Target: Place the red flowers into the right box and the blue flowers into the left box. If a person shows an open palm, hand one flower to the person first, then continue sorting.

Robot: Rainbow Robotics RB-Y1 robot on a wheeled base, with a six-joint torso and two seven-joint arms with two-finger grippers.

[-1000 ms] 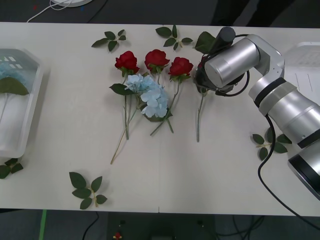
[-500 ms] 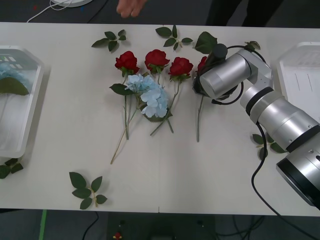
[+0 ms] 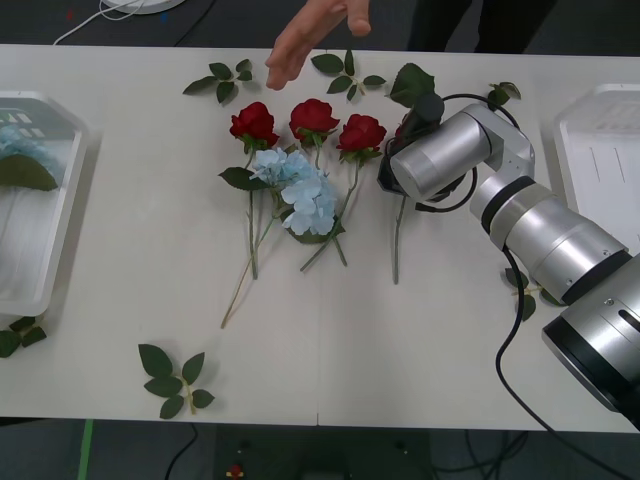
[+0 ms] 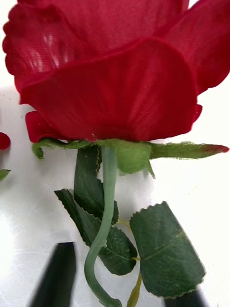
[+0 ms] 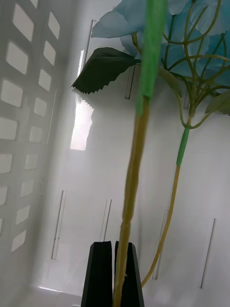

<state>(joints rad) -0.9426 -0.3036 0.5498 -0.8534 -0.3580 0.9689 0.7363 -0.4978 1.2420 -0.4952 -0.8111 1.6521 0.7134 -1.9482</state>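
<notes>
Three red flowers [image 3: 313,117] lie in a row mid-table, and a fourth [image 3: 404,127] is half hidden under my right arm. My right gripper [image 4: 120,288] is open, its black fingers [image 4: 57,273] on either side of that rose's green stem [image 4: 103,211] just below the bloom [image 4: 115,72]. One blue flower [image 3: 305,195] lies beneath the roses. Another [image 3: 15,140] rests in the left box [image 3: 75,200]. There my left gripper [image 5: 113,273] is shut on a blue flower's stem [image 5: 132,192]. The right box [image 3: 600,150] sits at the far right.
A person's hand [image 3: 305,45] reaches over the far table edge with fingers stretched, above the roses. Loose green leaf sprigs lie at the back [image 3: 222,78], the front left [image 3: 172,380] and beside my right arm [image 3: 530,290].
The person's hand has come into view and reached farther over the table. My right gripper has shifted slightly left and settled over the fourth rose. The left box looks unchanged.
</notes>
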